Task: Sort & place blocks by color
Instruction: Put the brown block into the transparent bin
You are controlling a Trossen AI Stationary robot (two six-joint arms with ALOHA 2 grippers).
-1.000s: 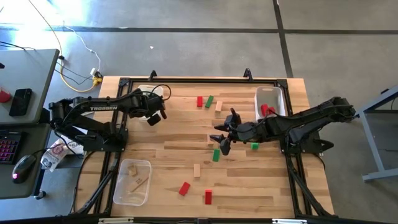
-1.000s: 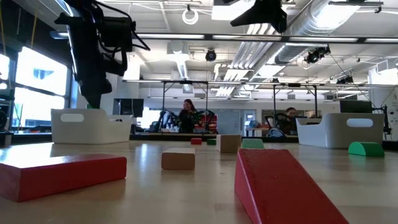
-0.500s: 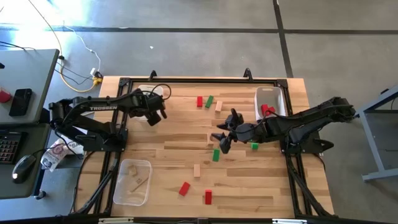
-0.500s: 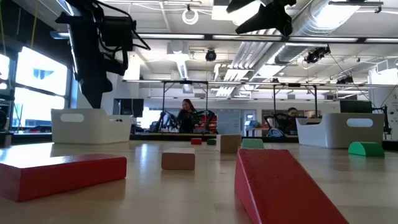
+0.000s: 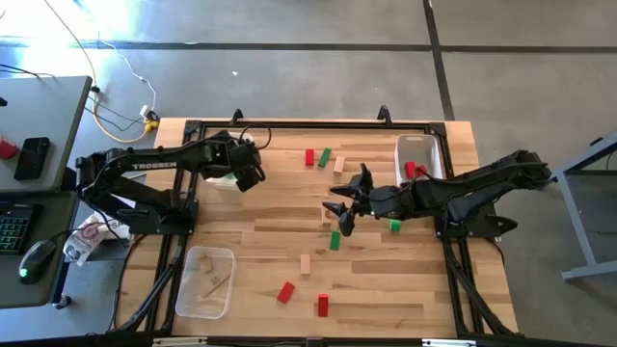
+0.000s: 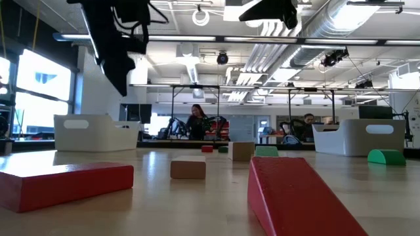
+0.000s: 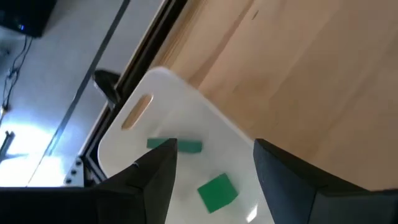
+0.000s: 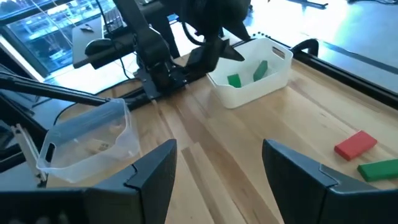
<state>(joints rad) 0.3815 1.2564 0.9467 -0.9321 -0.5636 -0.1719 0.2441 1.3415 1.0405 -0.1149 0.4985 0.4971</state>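
Robotics lab, open-plan: exposed ceiling ducts [image 6: 367,26], concrete floor [image 5: 289,77], more framed test rigs [image 6: 197,92] behind, people seated at workstations [image 6: 197,121], desk with keyboard [image 5: 12,229] beside the wooden counter [image 5: 270,231]

Dark jointed arms, white lettering, seemingly "TROSSEN"

Blocks [image 5: 328,205] lie scattered mid-table [image 5: 260,231]; one bin [image 5: 421,154] far right, one [image 5: 231,145] far left, one [image 5: 204,281] near left
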